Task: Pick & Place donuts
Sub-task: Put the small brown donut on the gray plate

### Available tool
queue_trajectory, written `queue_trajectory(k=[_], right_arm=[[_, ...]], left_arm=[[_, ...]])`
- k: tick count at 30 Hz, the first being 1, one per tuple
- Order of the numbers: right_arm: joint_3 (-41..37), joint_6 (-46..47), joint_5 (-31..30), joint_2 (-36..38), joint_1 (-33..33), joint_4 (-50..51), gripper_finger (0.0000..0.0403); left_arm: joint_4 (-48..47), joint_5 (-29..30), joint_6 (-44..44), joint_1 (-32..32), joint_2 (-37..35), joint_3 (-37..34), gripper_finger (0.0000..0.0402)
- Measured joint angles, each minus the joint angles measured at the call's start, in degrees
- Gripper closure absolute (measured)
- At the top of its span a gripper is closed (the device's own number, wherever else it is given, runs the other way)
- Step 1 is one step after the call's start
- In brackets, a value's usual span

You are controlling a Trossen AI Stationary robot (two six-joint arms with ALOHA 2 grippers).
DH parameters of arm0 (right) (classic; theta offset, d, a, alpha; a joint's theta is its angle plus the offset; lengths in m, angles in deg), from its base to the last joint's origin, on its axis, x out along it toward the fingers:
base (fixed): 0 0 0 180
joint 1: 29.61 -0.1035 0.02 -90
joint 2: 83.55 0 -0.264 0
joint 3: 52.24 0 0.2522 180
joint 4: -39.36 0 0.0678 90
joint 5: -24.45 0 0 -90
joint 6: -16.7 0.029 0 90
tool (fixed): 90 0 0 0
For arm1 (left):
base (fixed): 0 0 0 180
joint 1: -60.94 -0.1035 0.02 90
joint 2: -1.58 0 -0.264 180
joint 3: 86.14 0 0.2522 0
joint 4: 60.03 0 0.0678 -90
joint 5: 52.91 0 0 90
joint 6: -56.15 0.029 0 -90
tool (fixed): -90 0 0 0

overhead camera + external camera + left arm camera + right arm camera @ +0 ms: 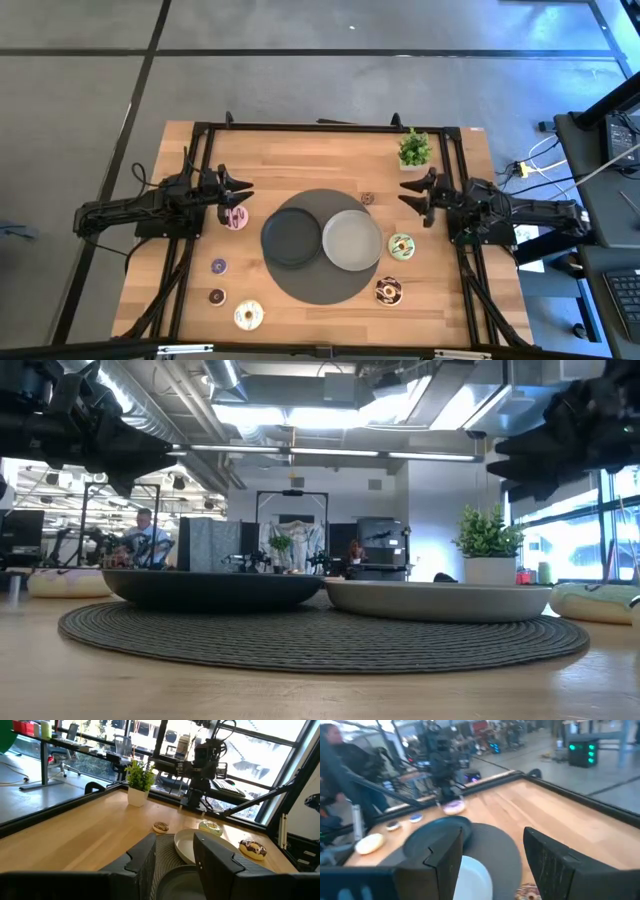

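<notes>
Donuts counted on the wooden table (300, 140): seven, all lying flat with the ring hole facing up, so no long axis to note. Taking the round woven mat (322, 245) as the clock centre in the high view: pink donut (236, 218) at 9 to 10 o'clock, just under the left gripper (241, 195); small purple donut (218, 266) at 8 to 9 o'clock; tiny brown donut (217, 297) at 8 o'clock; cream donut (248, 316) at 7 o'clock near the table edge; chocolate sprinkled donut (388, 291) at 4 to 5 o'clock, beside the mat rim; green-white donut (401, 246) at 3 o'clock, just beside the mat; tiny brown donut (367, 198) at 1 o'clock. Plates: two, both on the mat, side by side and touching or nearly so; dark plate (293, 238) toward 9, grey plate (351, 241) toward 3. Neither holds a donut. One potted plant (414, 150) at 1 to 2 o'clock, near the far edge. Left gripper raised off the table, fingers spread, gripping nothing. Right gripper (411, 194) at 2 o'clock, also raised, fingers spread and unloaded, tips aimed toward the mat. Low view shows both plates sitting level on the mat, grippers high above.
</notes>
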Motion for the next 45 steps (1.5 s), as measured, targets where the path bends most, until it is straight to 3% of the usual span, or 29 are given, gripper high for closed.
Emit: queue_trajectory(k=[6,13,26,33,45], right_arm=[[6.9,3.2,-3.9,-13.9,0.0,3.2,0.0205],[16.4,7.8,-3.1,-31.2,0.0,13.4,0.023],[25.4,12.1,-3.4,-61.4,2.4,13.8,0.0243],[28.5,12.0,-3.5,-69.7,4.7,10.8,0.0243],[29.6,10.9,-6.0,-77.2,5.9,9.9,0.0244]], left_arm=[[0.0,0.0,0.0,0.0,0.0,0.0,0.0274],[0.0,0.0,0.0,0.0,0.0,0.0,0.0274],[0.0,0.1,0.0,0.0,0.0,0.0,0.0274],[0.0,0.1,0.0,0.0,0.0,0.0,0.0274],[0.0,0.2,0.0,0.0,0.0,0.0,0.0274]])
